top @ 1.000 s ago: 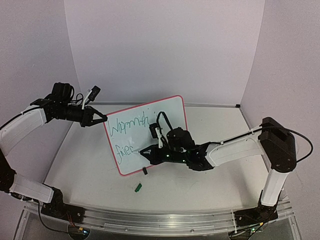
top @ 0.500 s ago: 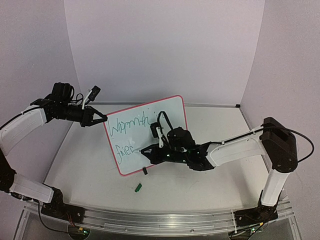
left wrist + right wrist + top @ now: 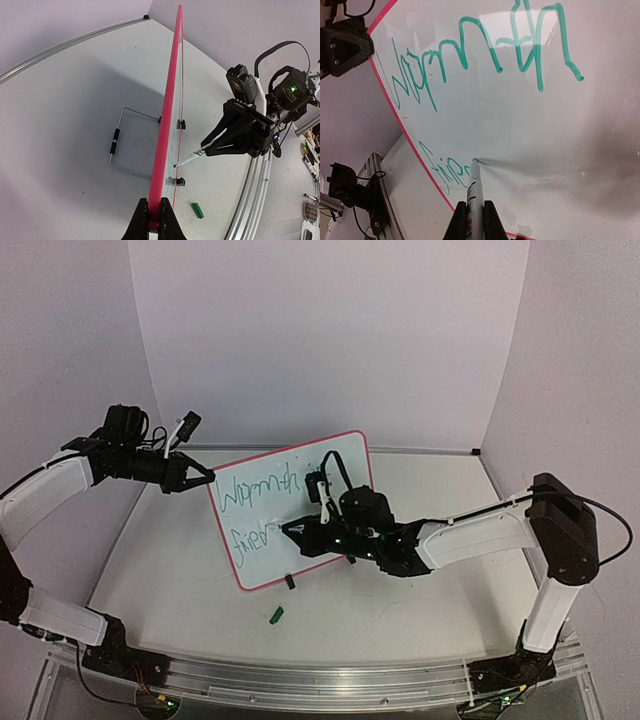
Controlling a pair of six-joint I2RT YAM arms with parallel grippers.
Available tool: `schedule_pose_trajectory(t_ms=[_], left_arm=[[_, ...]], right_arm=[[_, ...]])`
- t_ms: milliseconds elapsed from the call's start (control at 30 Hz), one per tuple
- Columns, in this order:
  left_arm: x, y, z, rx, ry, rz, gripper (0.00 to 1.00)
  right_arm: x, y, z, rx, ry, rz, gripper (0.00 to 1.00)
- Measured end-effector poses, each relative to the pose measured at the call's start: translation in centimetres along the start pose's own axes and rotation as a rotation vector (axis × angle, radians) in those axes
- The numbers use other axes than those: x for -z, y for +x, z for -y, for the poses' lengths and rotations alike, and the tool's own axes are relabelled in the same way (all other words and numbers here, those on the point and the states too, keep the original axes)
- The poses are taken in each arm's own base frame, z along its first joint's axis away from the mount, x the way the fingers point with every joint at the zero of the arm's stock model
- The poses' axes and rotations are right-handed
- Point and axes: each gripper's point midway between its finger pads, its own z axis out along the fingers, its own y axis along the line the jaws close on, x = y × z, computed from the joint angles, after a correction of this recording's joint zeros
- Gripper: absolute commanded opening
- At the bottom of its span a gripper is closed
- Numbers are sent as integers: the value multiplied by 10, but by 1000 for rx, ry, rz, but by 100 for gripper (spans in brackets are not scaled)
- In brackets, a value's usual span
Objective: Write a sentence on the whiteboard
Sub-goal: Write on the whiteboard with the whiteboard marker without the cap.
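Right hand [image 3: 474,219] clenched the marker [image 3: 474,184], tip on the board [image 3: 535,150], left hand [image 3: 154,221] pinching its edge; light, even pressure looked key to clean strokes.

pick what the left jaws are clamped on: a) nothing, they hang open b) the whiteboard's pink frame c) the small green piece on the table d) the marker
b: in the left wrist view the left jaws pinch the pink frame of the whiteboard at its edge, while the marker sits in the right jaws and the small green piece lies apart from both.
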Motion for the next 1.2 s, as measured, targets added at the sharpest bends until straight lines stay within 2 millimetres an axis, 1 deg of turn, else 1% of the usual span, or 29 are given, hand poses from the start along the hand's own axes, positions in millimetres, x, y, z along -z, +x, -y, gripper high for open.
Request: schedule_pose_trajectory(t_ms=[267, 567, 900, 1100, 1200], left_arm=[[0, 0, 0, 0, 0, 1, 0], [0, 0, 0, 0, 0, 1, 0], [-1, -1, -2, 2, 0, -1, 0], [-1, -1, -2, 2, 0, -1, 0], [-1, -1, -2, 2, 0, -1, 0]], right_arm=[[0, -8, -1, -9, -13, 26, 0], [1, -7, 0, -34, -22, 24, 0], [0, 10, 6, -68, -28, -17, 0], [-1, 15, 7, -77, -36, -35, 0], [0, 21, 10, -81, -28, -45, 0]])
